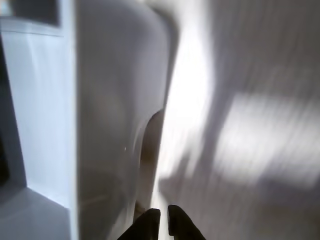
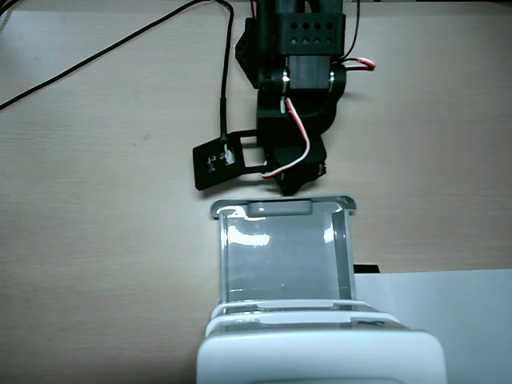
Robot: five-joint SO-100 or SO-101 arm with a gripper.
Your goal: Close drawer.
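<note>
In the fixed view the clear drawer (image 2: 280, 260) stands pulled out of the white cabinet (image 2: 320, 356), reaching towards the arm. Its pull tab (image 2: 278, 208) is on the front wall. My black gripper (image 2: 293, 189) points down just beyond that front wall, next to the tab; whether it touches cannot be told. In the blurred wrist view my gripper (image 1: 164, 222) has its two dark fingertips almost together, holding nothing. The drawer's greyish see-through wall (image 1: 115, 100) with a rounded corner fills the left half, very close to the fingertips.
A flat white sheet (image 2: 448, 292) lies on the wooden table (image 2: 104, 224) to the right of the drawer in the fixed view. Black cables (image 2: 120, 44) run across the far left. The wrist camera plate (image 2: 216, 164) sticks out to the left of the gripper.
</note>
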